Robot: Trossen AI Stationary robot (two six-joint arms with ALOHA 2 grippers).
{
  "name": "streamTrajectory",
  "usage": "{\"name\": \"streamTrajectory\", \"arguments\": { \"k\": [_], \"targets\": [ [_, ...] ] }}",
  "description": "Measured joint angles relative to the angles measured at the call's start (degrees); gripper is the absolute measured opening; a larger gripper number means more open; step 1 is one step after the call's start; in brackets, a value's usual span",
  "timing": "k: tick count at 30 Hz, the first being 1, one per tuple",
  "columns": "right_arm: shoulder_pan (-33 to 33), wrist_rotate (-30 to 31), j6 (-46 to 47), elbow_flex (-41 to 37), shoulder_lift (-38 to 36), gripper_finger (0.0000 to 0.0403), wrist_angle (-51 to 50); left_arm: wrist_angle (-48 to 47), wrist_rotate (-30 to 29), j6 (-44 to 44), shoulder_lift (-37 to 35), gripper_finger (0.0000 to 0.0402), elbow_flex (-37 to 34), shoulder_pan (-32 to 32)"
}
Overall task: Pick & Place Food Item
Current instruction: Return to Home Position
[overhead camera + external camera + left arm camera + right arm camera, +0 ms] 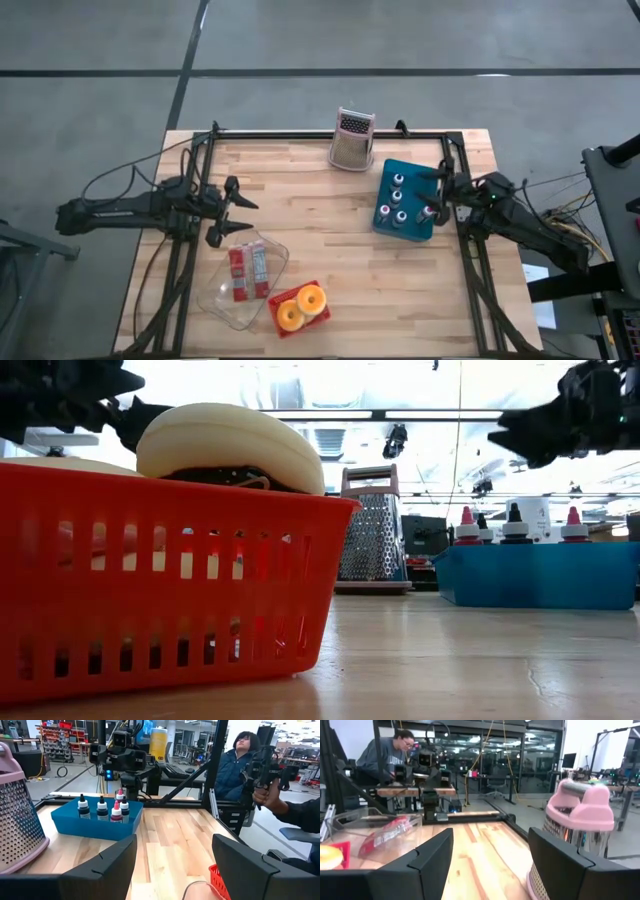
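The left hand (243, 213) hangs spread and empty over the left side of the table (330, 270), just beyond the transparent bin (222, 305) where the red popcorn bags (248, 272) lie. Across the table the right hand (433, 195), its fingers also wide apart and holding nothing, hovers at the outer rim of the blue bin (540, 575), where the food colouring bottles (397, 181) stand upright.

With the goods lying in their bins, the sorting looks finished, and the step in hand appears to be the return to rest. That calls for each arm to draw back toward its own side. The right hand would do well to rise first, so that its fingers stay off the bottle caps nearest it.

Room is tightest at the margins. A black frame (300, 134) runs along the far edge and both sides, close to each arm. A metal grater (351, 140) stands at the far edge near the blue bin, and a red basket (150, 590) of round yellow food sits just beside the transparent bin. The middle of the table offers open wood.
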Motion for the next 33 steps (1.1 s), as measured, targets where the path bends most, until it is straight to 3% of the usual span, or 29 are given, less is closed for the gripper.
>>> {"name": "streamTrajectory", "arguments": {
  "k": [11, 25, 33],
  "targets": [
    [5.06, 0.43, -1.49, -4.8, -2.32, 0.0251, 0.96, 5.12, 0.0, -0.01, -0.08, 0.0261, -3.57, 0.0],
    [23.5, 3.58, -5.4, -4.93, -2.57, 0.0249, -0.19, 5.32, -0.22, -0.04, -0.1, 0.0261, -4.04, 0.0],
    [30.2, 3.56, -6.69, -3.82, -2.54, 0.0256, -0.65, 4.13, -1.33, 0.38, -0.02, 0.0261, -4.13, 0.0]
  ]
}}
